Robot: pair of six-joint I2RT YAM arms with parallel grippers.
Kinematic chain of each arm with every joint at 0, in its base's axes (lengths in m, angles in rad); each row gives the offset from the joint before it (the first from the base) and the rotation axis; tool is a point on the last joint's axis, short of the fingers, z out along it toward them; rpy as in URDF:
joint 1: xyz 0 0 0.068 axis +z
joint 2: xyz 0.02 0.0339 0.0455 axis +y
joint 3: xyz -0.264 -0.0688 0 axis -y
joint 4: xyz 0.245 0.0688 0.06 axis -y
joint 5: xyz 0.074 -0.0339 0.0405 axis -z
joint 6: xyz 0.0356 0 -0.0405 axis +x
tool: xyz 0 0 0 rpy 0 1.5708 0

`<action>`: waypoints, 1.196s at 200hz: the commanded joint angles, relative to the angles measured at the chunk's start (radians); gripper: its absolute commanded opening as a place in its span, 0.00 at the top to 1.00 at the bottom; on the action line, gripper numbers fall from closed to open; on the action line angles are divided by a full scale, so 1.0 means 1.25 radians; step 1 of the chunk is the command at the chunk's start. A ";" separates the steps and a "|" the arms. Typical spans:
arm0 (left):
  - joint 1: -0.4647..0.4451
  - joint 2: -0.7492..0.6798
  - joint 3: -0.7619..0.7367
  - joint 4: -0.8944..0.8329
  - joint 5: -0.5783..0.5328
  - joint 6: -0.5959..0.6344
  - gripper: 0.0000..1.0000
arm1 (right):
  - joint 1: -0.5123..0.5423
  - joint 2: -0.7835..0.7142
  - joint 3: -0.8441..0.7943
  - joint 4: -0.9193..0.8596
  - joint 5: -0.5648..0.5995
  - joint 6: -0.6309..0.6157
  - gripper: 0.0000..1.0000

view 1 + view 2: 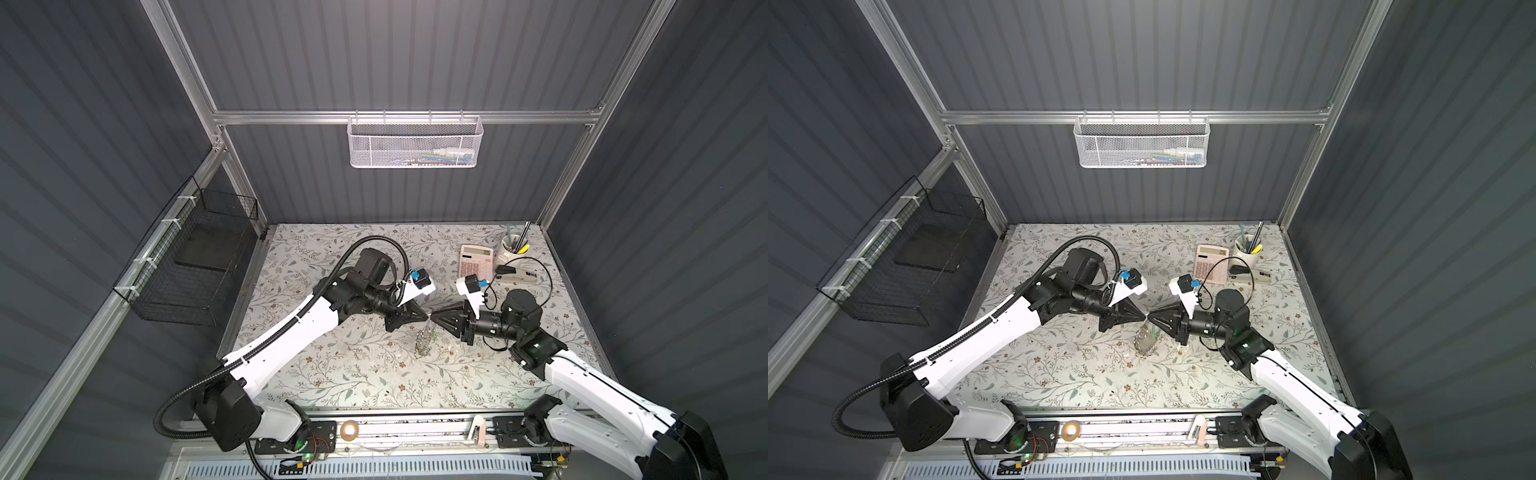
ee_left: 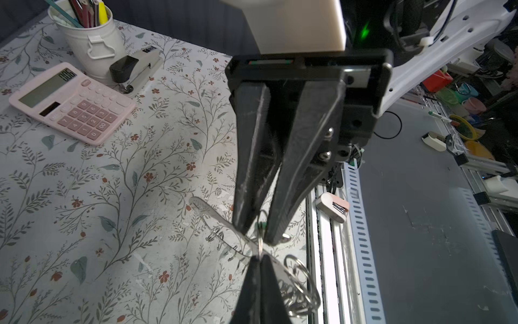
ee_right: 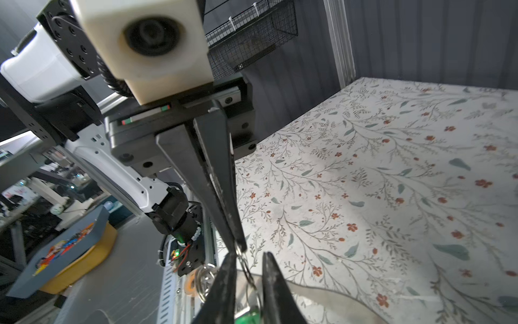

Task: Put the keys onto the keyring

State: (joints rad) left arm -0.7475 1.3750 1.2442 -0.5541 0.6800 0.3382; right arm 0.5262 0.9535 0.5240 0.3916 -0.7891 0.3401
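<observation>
Keys first: we find only one key, with its green head low between the two fingers of the right gripper. It is over the middle of the table and raised above it. These fingers stand a little apart, with a gap beside the green head, so we judge that they do not squeeze it. Whether one finger touches it we cannot tell. A thin wire loop seems to run from the key's head up to the tip of the left gripper.

The keyring hangs under the place where both grippers meet tip to tip, its small silvery pieces in a bunch. Whether its lower end rests on the table we cannot tell. The left gripper is closed tight on the thin wire of the keyring.

We think the main step is done or almost done, because the key seems to hang from the ring and not from the right fingers. What is left, in our judgement, is to draw the right gripper away and lay the keyring down. No other loose key shows. The calculator, stapler and pen cup stand well apart, at the far right corner.
</observation>
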 commanded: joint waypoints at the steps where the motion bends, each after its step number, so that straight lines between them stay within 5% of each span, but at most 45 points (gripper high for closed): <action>1: -0.004 -0.041 -0.035 0.110 -0.013 -0.070 1.00 | 0.000 -0.021 0.017 0.018 0.036 -0.003 0.68; 75: -0.004 -0.129 -0.160 0.322 -0.043 -0.188 1.00 | -0.002 -0.008 0.018 0.021 0.030 -0.002 0.65; 205: -0.014 -0.163 -0.368 0.749 -0.058 -0.403 1.00 | 0.007 0.020 0.034 0.016 -0.002 -0.003 1.00; 239: -0.013 -0.151 -0.388 0.794 -0.065 -0.421 1.00 | 0.011 0.019 0.040 0.007 0.002 -0.010 0.99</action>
State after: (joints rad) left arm -0.7605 1.1839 0.7731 0.3317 0.6071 -0.1490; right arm 0.5297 0.9771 0.5400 0.3950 -0.7662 0.3389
